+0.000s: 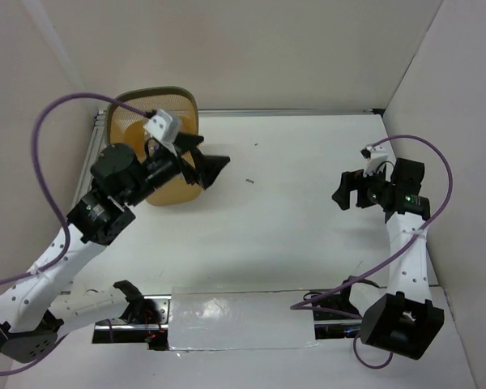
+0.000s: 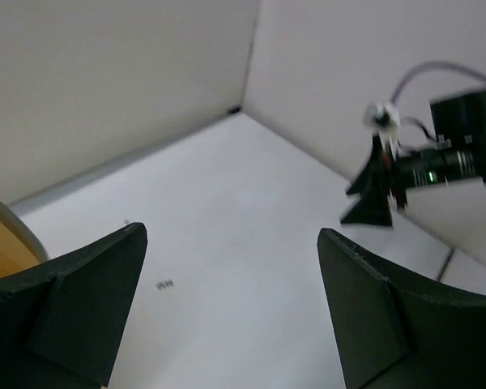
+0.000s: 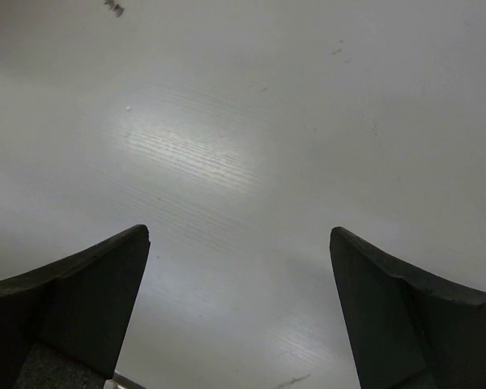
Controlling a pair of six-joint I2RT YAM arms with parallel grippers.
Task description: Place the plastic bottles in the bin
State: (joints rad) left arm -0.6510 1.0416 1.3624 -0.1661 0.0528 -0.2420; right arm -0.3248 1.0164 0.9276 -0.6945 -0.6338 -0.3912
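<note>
- We see none of the plastic bottles on the white surface (image 1: 292, 243) in any view, so we judge the task to be at its end or very close to it
- The tall orange-yellow mesh bin with the grey-tan rim (image 1: 172, 91) stands at the far left corner of the surface; the left arm (image 1: 113, 174) covers much of its mouth, so we cannot tell what lies inside
- The left jaws stand wide apart with nothing between them, hovering just beside the bin's right edge and pointing toward the middle of the surface
- The right jaws are equally wide and empty, over bare surface on the right side, well apart from the bin
- Next, we think, comes a check for any bottle out of view; failing that, both arms can draw back, the left lifting away without knocking the bin
</note>
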